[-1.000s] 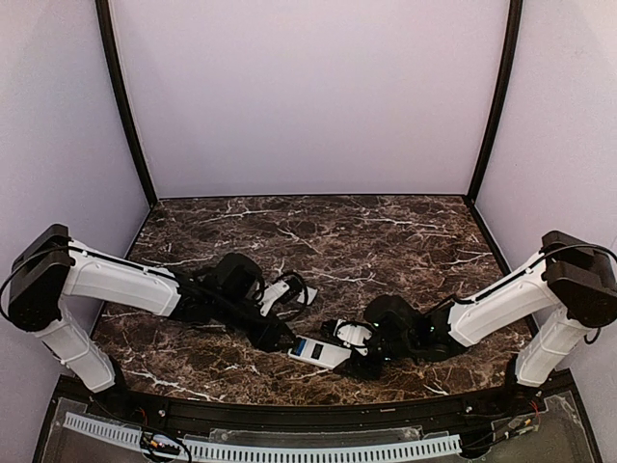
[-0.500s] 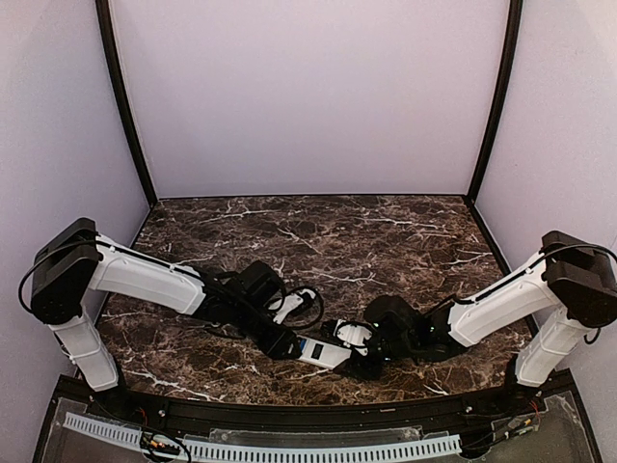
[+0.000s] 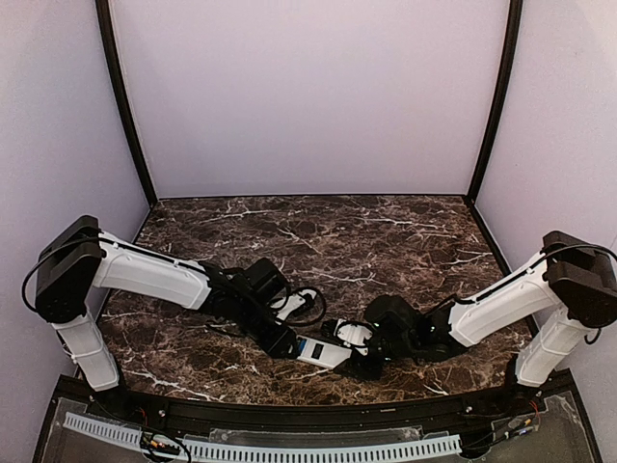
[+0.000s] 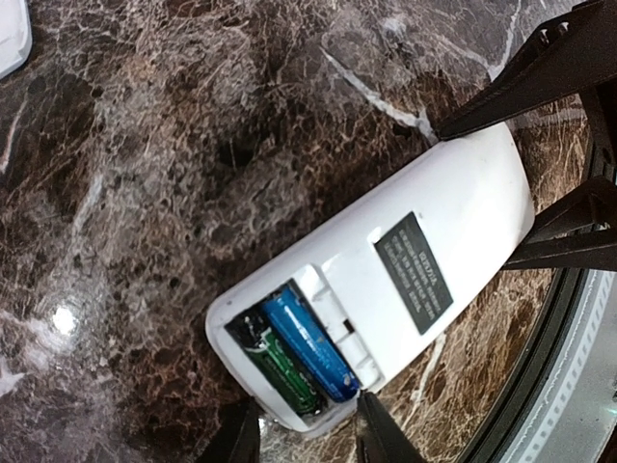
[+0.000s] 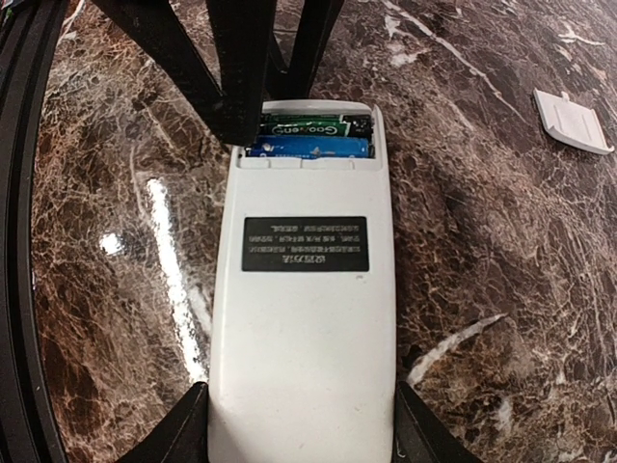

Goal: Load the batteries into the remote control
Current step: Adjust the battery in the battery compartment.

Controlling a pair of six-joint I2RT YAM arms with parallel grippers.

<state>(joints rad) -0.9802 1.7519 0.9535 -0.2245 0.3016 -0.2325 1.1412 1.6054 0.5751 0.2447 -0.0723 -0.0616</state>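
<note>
The white remote control (image 3: 323, 353) lies back up on the marble, its battery bay uncovered at the left end. Two batteries lie side by side in the bay, a blue one (image 4: 307, 342) and a green one (image 4: 284, 371); the right wrist view shows the same blue (image 5: 308, 147) and green (image 5: 307, 125) pair. My right gripper (image 5: 301, 434) is shut on the remote's (image 5: 304, 328) plain end, a finger on each long side. My left gripper (image 4: 304, 439) is open, its tips straddling the bay end of the remote (image 4: 453, 222), and one fingertip (image 4: 371, 424) is at the corner by the blue battery.
A small loose white cover (image 5: 574, 122) lies on the marble away from the remote, and its edge shows in the corner of the left wrist view (image 4: 10, 34). The table's black front rim (image 3: 308, 410) runs close in front of the remote.
My left arm has lowered its gripper at the remote's open end, and its jaws have narrowed. The right gripper and the remote have stayed still.
</note>
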